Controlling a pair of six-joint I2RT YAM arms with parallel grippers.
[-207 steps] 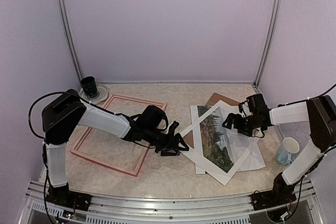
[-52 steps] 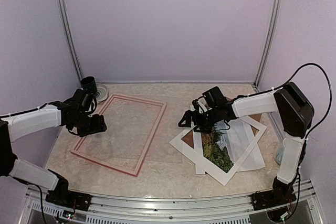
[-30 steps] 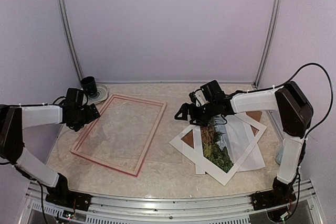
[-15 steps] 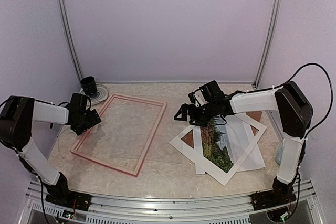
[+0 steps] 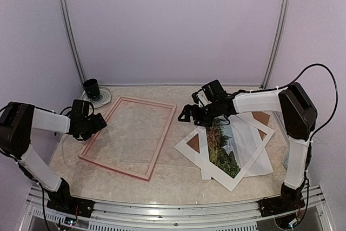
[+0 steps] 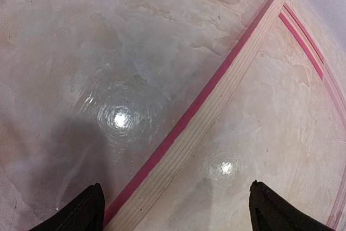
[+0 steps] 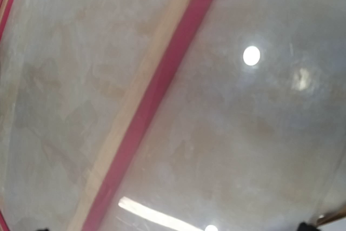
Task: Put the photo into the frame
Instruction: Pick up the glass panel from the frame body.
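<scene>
The frame [image 5: 163, 140] lies flat left of centre, pink-red with a pale wood back. My left gripper [image 5: 100, 124] is low over its left rail. In the left wrist view that rail [image 6: 211, 109] runs between my open gripper [image 6: 175, 215], whose jaws stand apart on either side of it. My right gripper [image 5: 186, 114] hovers open just off the frame's far right corner. Its wrist view shows the blurred pink rail [image 7: 157, 96] below. The photo [image 5: 220, 144] lies to the right, partly under the tilted white mat [image 5: 238, 179], and no gripper touches it.
A brown backing board [image 5: 263, 117] and white sheets [image 5: 254, 155] lie under the mat and photo. A dark cup on a white saucer [image 5: 91, 87] stands at the back left. A mug [image 5: 288, 158] sits by the right wall, behind the right arm.
The frame has slid a little to the right. My left gripper has come onto its left rail and opened wider. My right gripper has edged left toward the frame's corner.
</scene>
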